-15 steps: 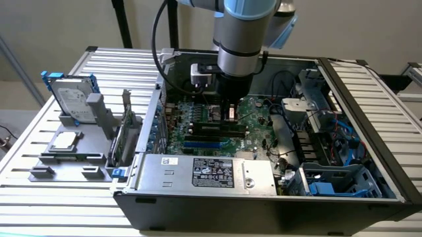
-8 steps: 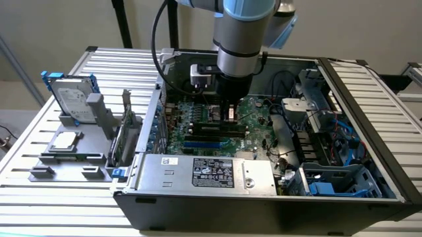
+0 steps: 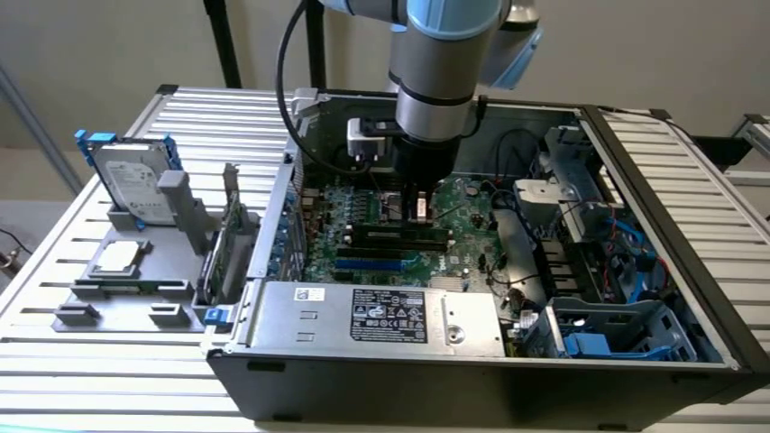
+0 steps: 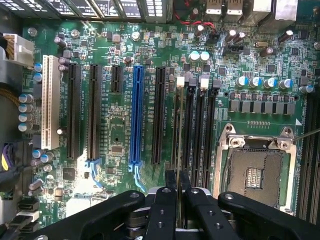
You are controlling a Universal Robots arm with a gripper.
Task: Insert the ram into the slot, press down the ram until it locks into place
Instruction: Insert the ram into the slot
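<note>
Exterior view, nearest first: the silver power supply (image 3: 373, 316) lies at 6 o'clock of the gripper (image 3: 420, 215). Beyond it comes the blue expansion slot (image 3: 371, 264), then the black memory sockets. The gripper stands vertical over the motherboard (image 3: 463, 203), inside the open computer case (image 3: 481, 388). At 9 o'clock of the case, on the slatted table (image 3: 72, 379), a grey fixture (image 3: 121, 289) carries a hard drive (image 3: 130, 176) and a processor (image 3: 117, 257).

Wrist view: the jaws are closed on the ram (image 4: 179, 140), seen edge-on between the fingertips (image 4: 170, 181). The ram runs in line with the slot (image 4: 177, 125), directly over it. Whether it is seated cannot be told. The silver processor socket (image 4: 255, 175) lies just beside the memory sockets.
</note>
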